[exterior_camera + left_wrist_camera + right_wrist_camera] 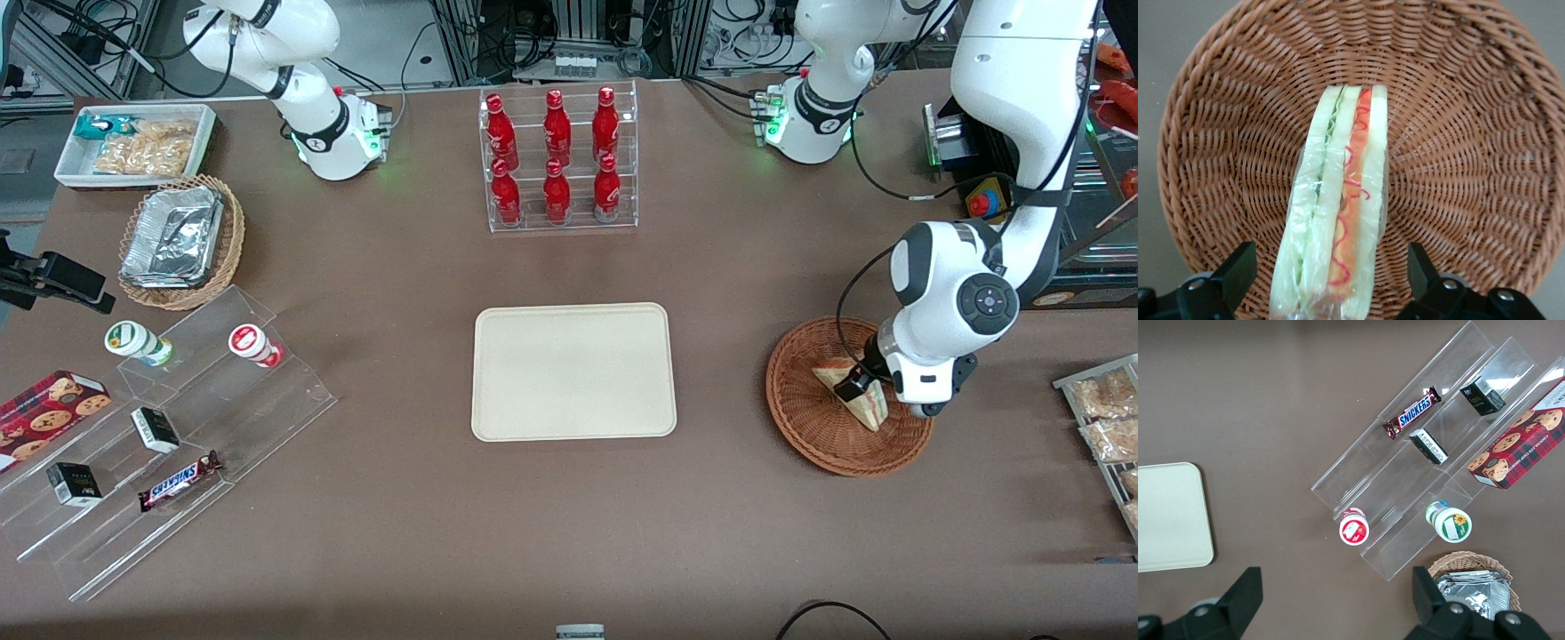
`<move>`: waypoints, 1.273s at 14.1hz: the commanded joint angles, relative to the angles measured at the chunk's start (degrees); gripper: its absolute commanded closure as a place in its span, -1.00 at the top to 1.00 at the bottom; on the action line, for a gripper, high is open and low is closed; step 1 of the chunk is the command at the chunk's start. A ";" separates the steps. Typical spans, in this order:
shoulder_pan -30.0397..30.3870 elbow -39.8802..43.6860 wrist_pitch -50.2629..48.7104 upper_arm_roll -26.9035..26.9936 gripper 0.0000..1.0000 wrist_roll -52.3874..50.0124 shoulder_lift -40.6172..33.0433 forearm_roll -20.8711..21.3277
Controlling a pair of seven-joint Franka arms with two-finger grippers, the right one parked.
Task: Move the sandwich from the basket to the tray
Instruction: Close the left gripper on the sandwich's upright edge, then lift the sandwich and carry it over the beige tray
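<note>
Sandwich [855, 396] lies in the round reddish-brown basket [805, 418] at lower right of the front frame, toward the working arm's end of the table; clear wrap visible on it in the wrist view [1338, 220], filling edge up, showing a red-orange layer and pale green. Gripper [855, 384] is low over the basket, directly above the sandwich. Its two fingers [1238, 270] are spread wide, one on each side of the wedge with a gap to the bread on both sides; nothing is held. Tray [573, 372], cream, sits bare at frame centre, well apart from the basket. Farther from the camera, a clear rack of red bottles [558, 158] stands at upper centre.
</note>
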 commanded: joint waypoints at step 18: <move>-23.86 29.40 -25.64 -1.38 -0.89 12.85 9.80 -0.45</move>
